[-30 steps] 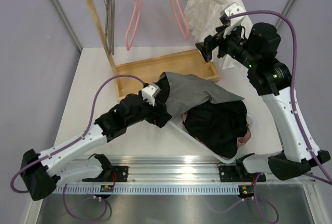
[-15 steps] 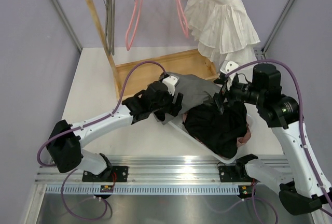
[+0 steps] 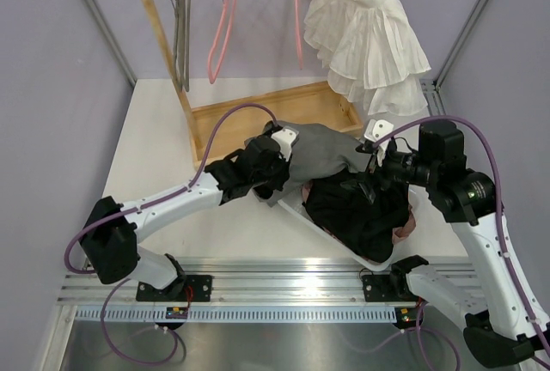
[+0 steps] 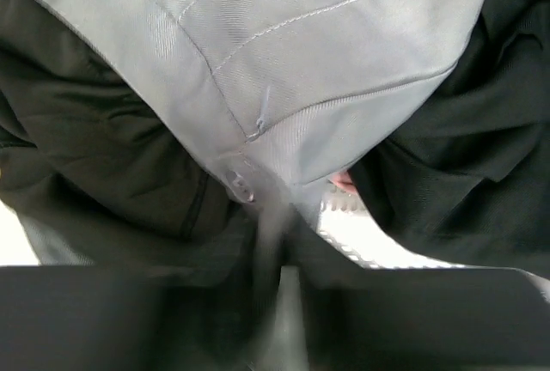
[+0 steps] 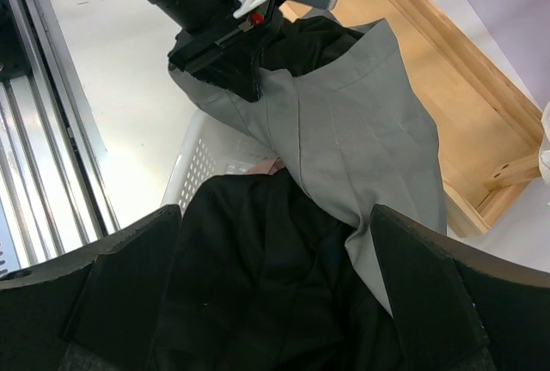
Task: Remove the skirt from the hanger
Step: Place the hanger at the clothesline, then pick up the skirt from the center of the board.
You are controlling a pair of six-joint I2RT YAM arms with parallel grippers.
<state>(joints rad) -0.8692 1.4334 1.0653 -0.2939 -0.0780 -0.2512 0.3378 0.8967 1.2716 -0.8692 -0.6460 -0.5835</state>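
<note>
A white ruffled skirt (image 3: 369, 36) hangs at the right end of the wooden rail; its hanger is hidden by the fabric. A grey garment (image 3: 322, 152) drapes over black clothes (image 3: 361, 208) in a white basket (image 3: 296, 212). My left gripper (image 3: 285, 179) is at the grey garment's (image 4: 301, 62) near left edge, and a fold of that cloth runs between its narrowed fingers (image 4: 288, 251). From the right wrist, the left gripper (image 5: 245, 83) is seen pinching the grey garment (image 5: 352, 130). My right gripper (image 5: 275, 302) hangs open just above the black clothes, far below the skirt.
Two pink hangers (image 3: 219, 32) (image 3: 298, 19) and grey hangers (image 3: 182, 36) hang bare on the rail. The rack's wooden base tray (image 3: 258, 113) sits behind the basket. The basket rim (image 5: 193, 165) shows under the clothes. A metal rail (image 3: 284, 289) runs along the near edge.
The right arm came down from the rack to above the basket, uncovering the white skirt. The left arm reached forward onto the grey garment and its jaws closed on the cloth.
</note>
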